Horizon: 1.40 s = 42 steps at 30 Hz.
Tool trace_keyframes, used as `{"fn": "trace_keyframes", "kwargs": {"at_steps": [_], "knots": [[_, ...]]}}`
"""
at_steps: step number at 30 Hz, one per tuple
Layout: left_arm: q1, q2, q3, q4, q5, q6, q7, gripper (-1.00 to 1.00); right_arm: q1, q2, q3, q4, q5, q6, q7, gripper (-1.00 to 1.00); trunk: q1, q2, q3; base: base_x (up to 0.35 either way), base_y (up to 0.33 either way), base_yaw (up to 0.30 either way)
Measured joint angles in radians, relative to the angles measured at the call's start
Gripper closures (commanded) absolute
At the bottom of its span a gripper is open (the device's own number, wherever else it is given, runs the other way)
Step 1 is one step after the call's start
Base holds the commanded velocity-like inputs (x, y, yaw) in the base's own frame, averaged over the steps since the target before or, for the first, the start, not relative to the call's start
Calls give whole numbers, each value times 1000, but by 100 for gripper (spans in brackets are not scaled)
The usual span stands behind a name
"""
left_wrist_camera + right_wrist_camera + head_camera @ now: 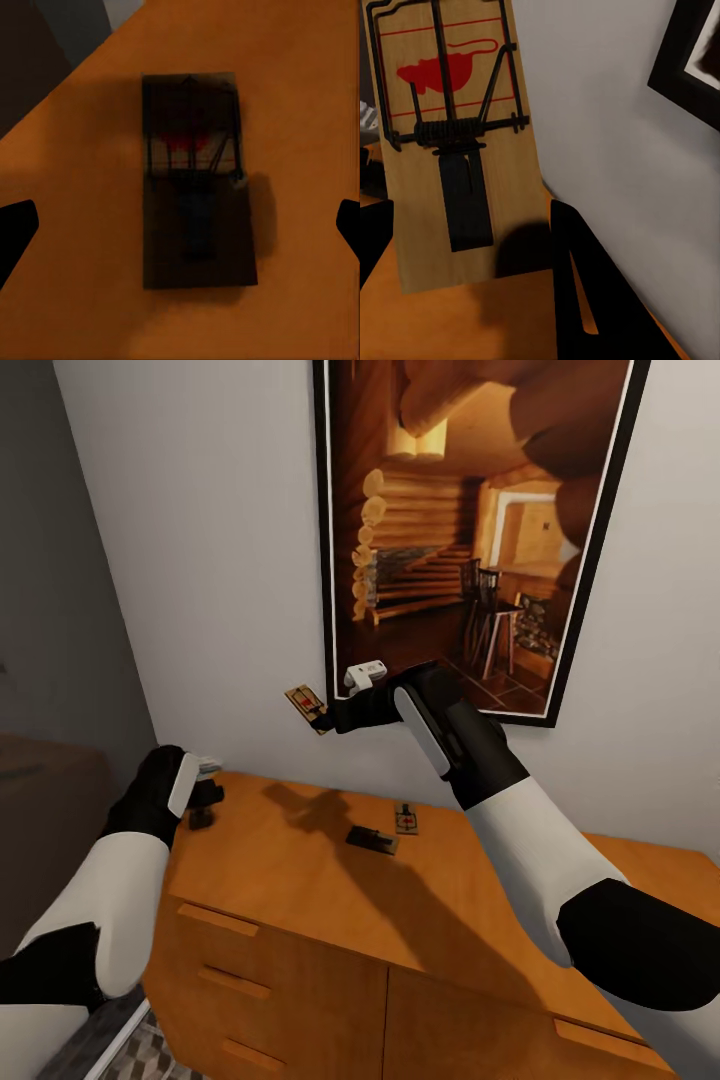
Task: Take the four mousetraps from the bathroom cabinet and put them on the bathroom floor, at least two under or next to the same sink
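The right arm's white forearm filled the lower right of the head view, reaching up to the right tool, which was clamped on a mousetrap held in the air in front of the grey wall, well above the cabinet. In the right wrist view that held mousetrap stood between the dark fingers, its red mouse mark and dark wire spring facing the camera.

The left tool hung over the left end of the cabinet's worktop, jaws spread wide. The left wrist view showed another mousetrap lying flat on the orange-brown top, in shadow, between the parted fingertips and apart from both.

Two more mousetraps lay on the worktop near the wall: one dark in the arm's shadow, the other just beside it. A framed picture of a log-cabin interior hung on the wall above. A patch of patterned bathroom floor showed at the bottom left.
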Motion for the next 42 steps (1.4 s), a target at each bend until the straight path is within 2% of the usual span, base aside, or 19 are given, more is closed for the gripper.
{"fn": "trace_keyframes", "kwargs": {"at_steps": [4, 7, 16, 24, 33, 42], "knots": [[-68, 2, 0, 111, 0, -5, -1, -100, 0, 0, 0, 0, 0, 0, 0, 100, 0, 0, 0, 0, 0, 0], [-92, 1, 0, 142, -1, -7, -1, -100, 0, 0, 0, 0, 0, 0, 0, 100, 0, 0, 0, 0, 0, 0], [-107, -1, -1, 181, -2, -7, 0, -100, 0, 0, 0, 0, 0, 0, 0, 100, 0, 0, 0, 0, 0, 0], [-109, 11, -2, 206, 0, -8, 1, -100, 0, 0, 0, 0, 0, 0, 0, 100, 0, 0, 0, 0, 0, 0], [-163, 20, -3, 304, 2, -9, 6, -100, 0, 0, 0, 1, 0, 0, 0, 100, 0, 0, 0, 0, 0, 0], [-206, 22, -4, 343, 3, -10, 11, -100, 0, 0, 0, 1, -1, 0, 0, 100, 0, 0, 0, 0, 0, 0]]}}
